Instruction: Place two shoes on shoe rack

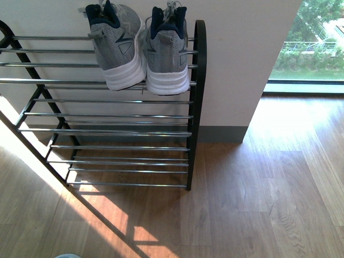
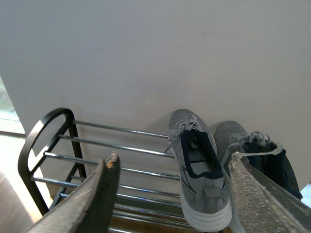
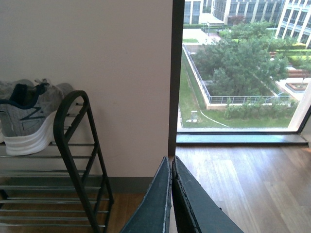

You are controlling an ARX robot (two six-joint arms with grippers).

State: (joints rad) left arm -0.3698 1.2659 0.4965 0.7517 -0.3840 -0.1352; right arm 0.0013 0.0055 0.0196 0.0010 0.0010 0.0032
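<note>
While two grey sneakers (image 1: 119,48) sit side by side on the top tier of the rack (image 1: 198,97), right end, heels overhanging the front bar, bars run open leftward. Left gripper (image 2: 173,159) spread wide, holding nothing; right gripper (image 3: 171,162) pressed together. Wood floor (image 1: 258,193) open rightward toward window (image 1: 317,48).

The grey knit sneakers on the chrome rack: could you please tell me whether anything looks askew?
Slightly. The left grey knit sneaker with the white sole sits angled, its heel crowding the right sneaker; both heels overhang the front bar of the black-framed chrome shoe rack. Nothing looks damaged.
</note>
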